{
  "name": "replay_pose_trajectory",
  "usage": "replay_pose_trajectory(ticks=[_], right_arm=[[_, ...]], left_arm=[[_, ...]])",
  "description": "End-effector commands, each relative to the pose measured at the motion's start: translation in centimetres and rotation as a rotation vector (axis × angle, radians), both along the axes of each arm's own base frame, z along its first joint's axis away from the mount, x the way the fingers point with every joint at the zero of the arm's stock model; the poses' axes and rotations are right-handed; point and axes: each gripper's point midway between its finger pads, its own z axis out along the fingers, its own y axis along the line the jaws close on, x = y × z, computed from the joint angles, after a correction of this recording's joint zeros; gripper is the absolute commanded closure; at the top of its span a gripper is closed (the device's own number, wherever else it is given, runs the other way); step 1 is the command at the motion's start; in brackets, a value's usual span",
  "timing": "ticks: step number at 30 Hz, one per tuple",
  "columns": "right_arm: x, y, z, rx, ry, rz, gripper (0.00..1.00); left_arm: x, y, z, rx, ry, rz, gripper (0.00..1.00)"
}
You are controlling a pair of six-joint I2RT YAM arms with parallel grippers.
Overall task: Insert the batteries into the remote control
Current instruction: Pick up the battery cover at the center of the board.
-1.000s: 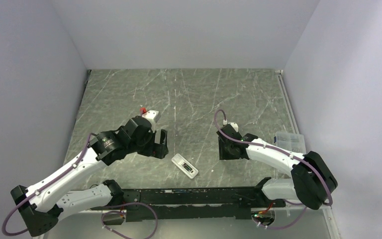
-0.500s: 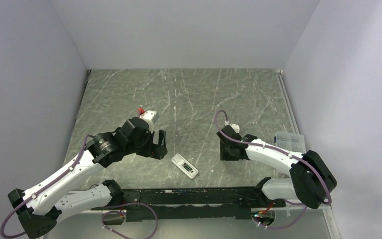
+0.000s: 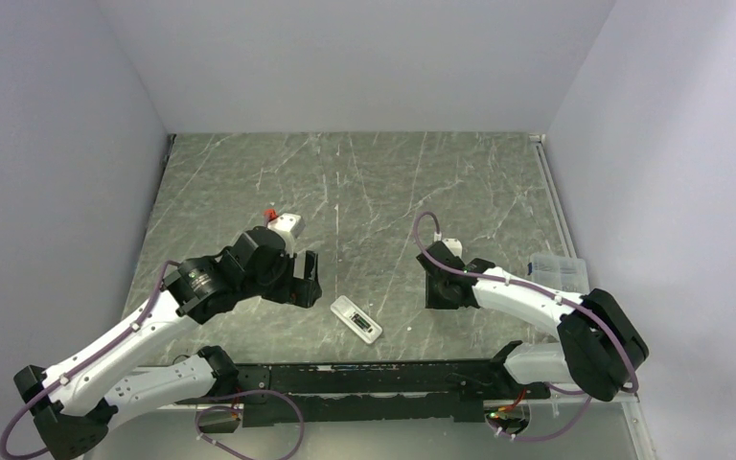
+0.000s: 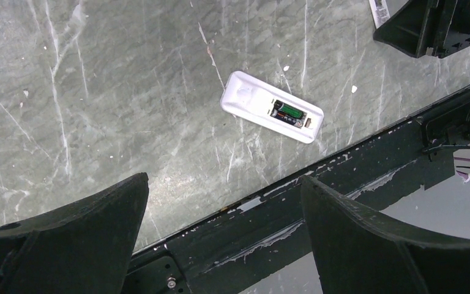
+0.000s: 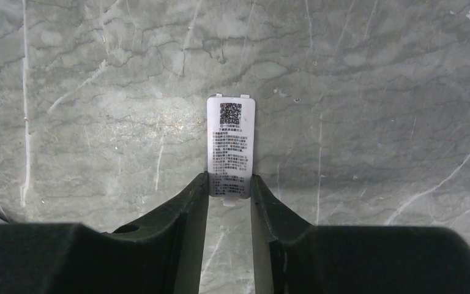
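The remote control (image 4: 271, 107), a slim white plastic bar, lies flat on the grey marbled table (image 3: 364, 182), ahead of my left claw (image 4: 223, 180) and slightly to its right, well apart from the fingertips. Its recess faces up at the end farther from that claw, and a dark thin cylinder with a green band, one of the batteries (image 4: 287, 112), sits inside; I cannot tell whether a second is there. The left claw hangs spread wide. The chipped black rail (image 4: 269, 214) along the table's near edge passes under its fingers, just beside the remote.

My right claw (image 5: 229, 187) is narrowed onto the near end of a small flat white plastic cover (image 5: 231, 138) with a printed code label, which reaches forward from the fingertips over the table. A clear plastic box (image 3: 561, 271) sits well off behind this claw, by the right wall. In the overhead view the remote lies between the two claws, nearer the left.
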Motion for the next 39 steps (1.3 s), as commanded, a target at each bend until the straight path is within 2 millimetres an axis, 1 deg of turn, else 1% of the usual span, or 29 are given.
replay_pose_trajectory(ticks=[1,8,16,21,23,26,31,39], right_arm=[[0.4,-0.1,0.5,-0.021,-0.022,-0.021,0.77],[0.5,0.7,2.7,0.007,-0.061,0.022,0.79],[0.1,2.0,4.7,0.033,-0.102,0.111,0.80],[-0.2,3.5,5.7,0.070,-0.134,0.227,0.80],[-0.4,4.4,6.2,0.108,-0.147,0.276,0.80],[-0.9,5.7,6.9,0.152,-0.157,0.353,0.80],[-1.8,7.3,8.0,0.200,-0.165,0.462,0.80],[-3.9,9.8,9.6,0.244,-0.170,0.639,0.79]], left_arm=[[0.1,-0.1,0.5,-0.017,-0.027,-0.011,0.01],[0.0,-0.5,0.2,-0.028,-0.012,-0.016,0.01],[-0.1,-1.5,-1.7,-0.040,0.046,-0.011,0.01],[0.0,-2.2,-2.6,-0.056,0.069,-0.014,0.01],[0.1,-2.4,-3.1,-0.056,0.072,-0.008,0.01],[0.4,-2.4,-4.0,-0.038,0.080,0.005,0.01],[0.8,-2.6,-5.9,-0.003,0.102,0.010,0.01],[1.5,-3.7,-8.1,-0.003,0.106,-0.008,0.04]])
